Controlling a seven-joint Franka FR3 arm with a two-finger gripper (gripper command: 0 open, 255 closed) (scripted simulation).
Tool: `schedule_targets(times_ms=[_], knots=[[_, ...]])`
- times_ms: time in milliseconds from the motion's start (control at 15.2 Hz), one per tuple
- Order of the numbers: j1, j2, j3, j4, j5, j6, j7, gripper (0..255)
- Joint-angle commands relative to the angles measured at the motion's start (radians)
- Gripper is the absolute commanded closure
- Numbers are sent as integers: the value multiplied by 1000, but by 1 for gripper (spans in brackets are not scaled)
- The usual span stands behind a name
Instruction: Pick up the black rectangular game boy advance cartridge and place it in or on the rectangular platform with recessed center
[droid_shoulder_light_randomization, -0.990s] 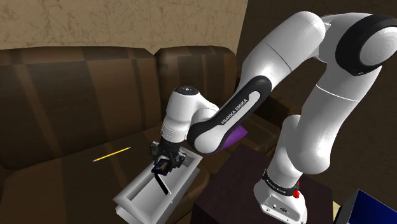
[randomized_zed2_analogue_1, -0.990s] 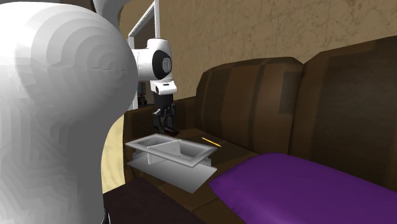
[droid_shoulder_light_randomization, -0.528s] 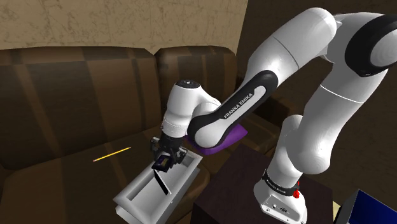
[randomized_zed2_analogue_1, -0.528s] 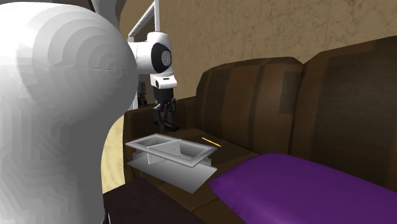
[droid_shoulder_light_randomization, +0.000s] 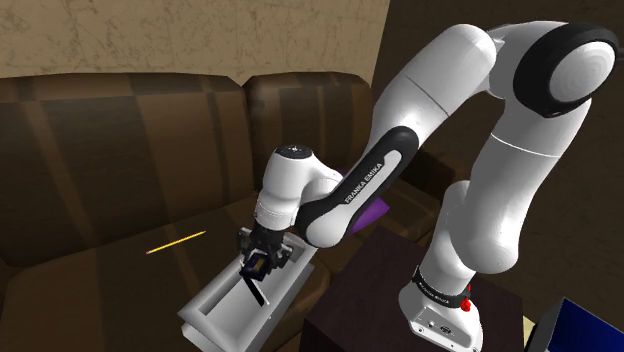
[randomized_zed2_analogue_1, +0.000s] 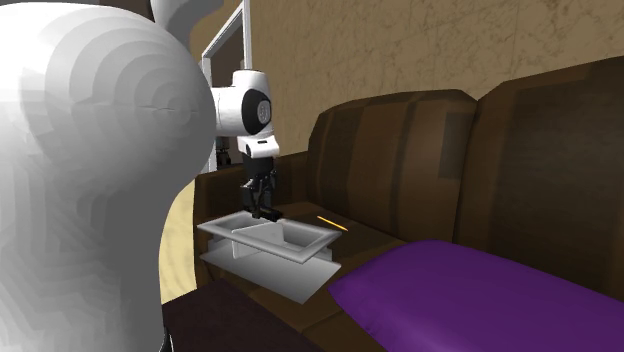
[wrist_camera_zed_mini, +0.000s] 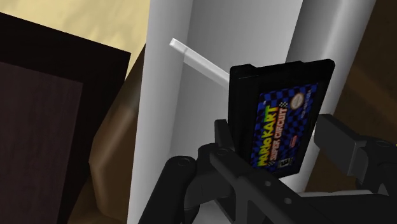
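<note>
Wrist view shows your gripper (wrist_camera_zed_mini: 280, 143) clamped on the black Mario Kart cartridge (wrist_camera_zed_mini: 283, 108), which hangs just above the grey platform (wrist_camera_zed_mini: 167, 95) on the brown sofa (droid_shoulder_light_randomization: 120, 140). You're at the placing step. Lower it straight into the recess, then let go. The raised walls leave little room sideways, so keep it centred.

Matt black cartridge (wrist_camera_zed_mini: 280, 118) with glossy printed label, smooth pale grey platform (droid_shoulder_light_randomization: 203, 307), brown leathery sofa (droid_shoulder_light_randomization: 100, 130)
</note>
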Motion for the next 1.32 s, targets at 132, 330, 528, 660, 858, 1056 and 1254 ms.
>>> schedule_targets(times_ms=[132, 330, 528, 660, 858, 1056, 1254], knots=[[-4, 61, -2, -6, -48, 65, 35, 255], [-3, 93, -9, -6, -79, 96, 57, 255], [-3, 93, -9, -6, -78, 96, 57, 255], [-3, 93, -9, -6, -78, 96, 57, 255], [-3, 93, -9, -6, -78, 96, 57, 0], [-3, 93, -9, -6, -79, 96, 57, 0], [-9, 3, 10, -20, 1, 23, -1, 0]])
